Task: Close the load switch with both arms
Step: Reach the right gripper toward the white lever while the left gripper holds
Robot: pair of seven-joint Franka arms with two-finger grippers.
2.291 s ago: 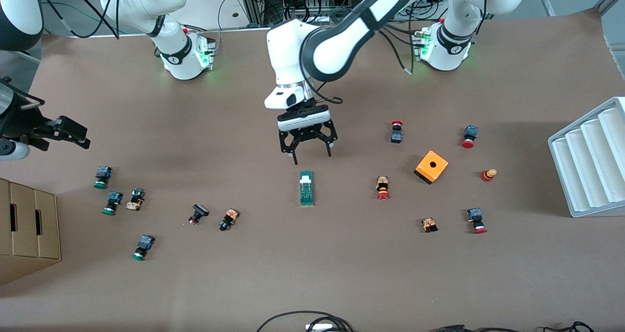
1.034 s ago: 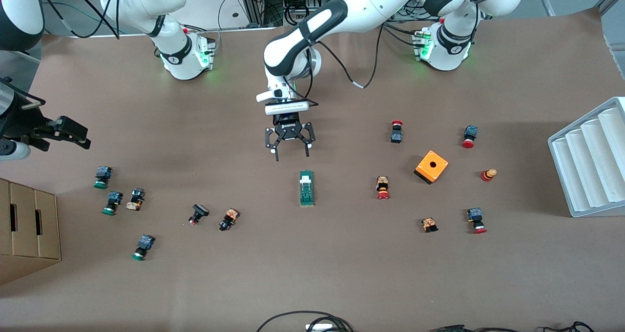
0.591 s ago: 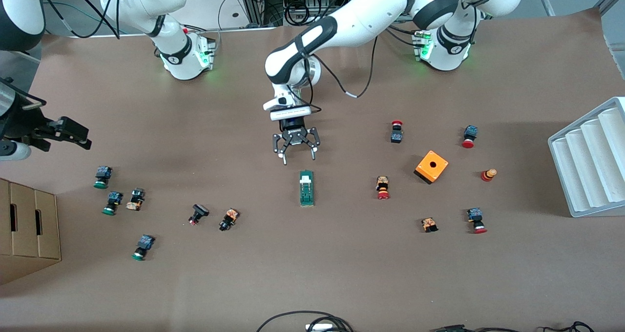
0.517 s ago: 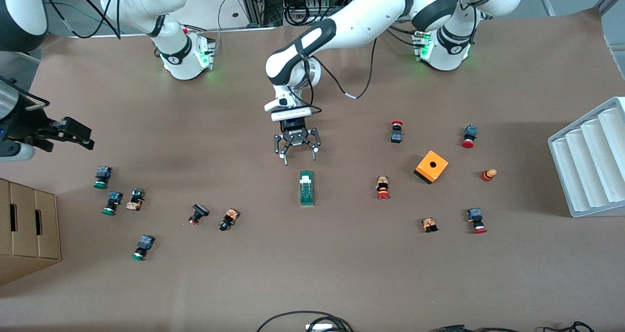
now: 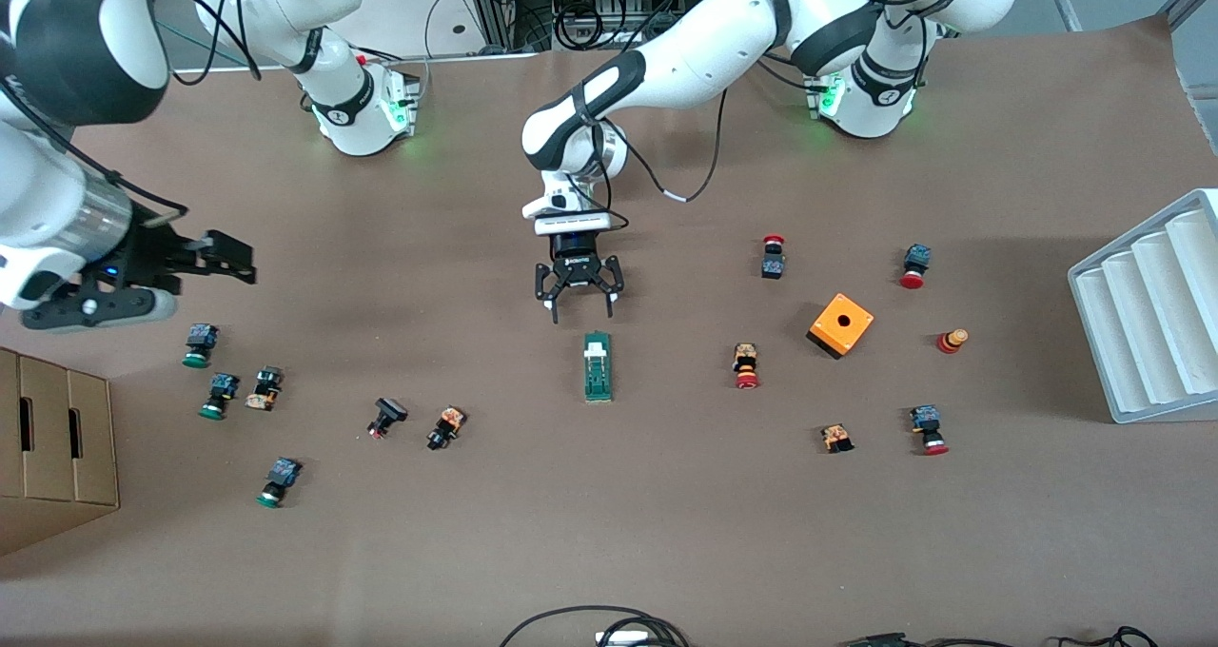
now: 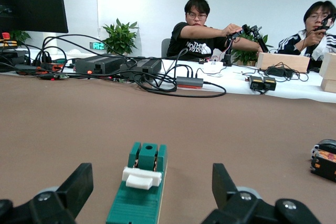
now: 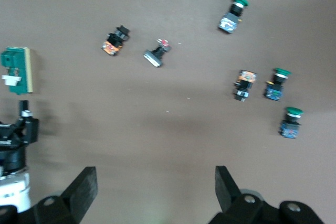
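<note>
The green load switch [image 5: 598, 367] lies flat mid-table, its white handle [image 5: 596, 349] at the end nearer the robots' bases. My left gripper [image 5: 581, 316] is open and low, just off that handle end, not touching. In the left wrist view the switch [image 6: 140, 198] lies between and just ahead of the open fingers [image 6: 79, 182]. My right gripper [image 5: 228, 259] is open and empty, up over the table toward the right arm's end. Its wrist view [image 7: 156, 187] shows the switch [image 7: 17, 70] and the left gripper [image 7: 18, 129] far off.
Several green-capped push buttons [image 5: 200, 343] lie under the right gripper, with two more buttons [image 5: 445, 426] nearer the switch. Red-capped buttons [image 5: 745, 365] and an orange box [image 5: 841, 324] lie toward the left arm's end. A white rack [image 5: 1151, 309] and a cardboard box [image 5: 52, 438] stand at the table's ends.
My left gripper has come down and moved toward the switch's handle end. My right arm has swung in from the table's end toward the middle.
</note>
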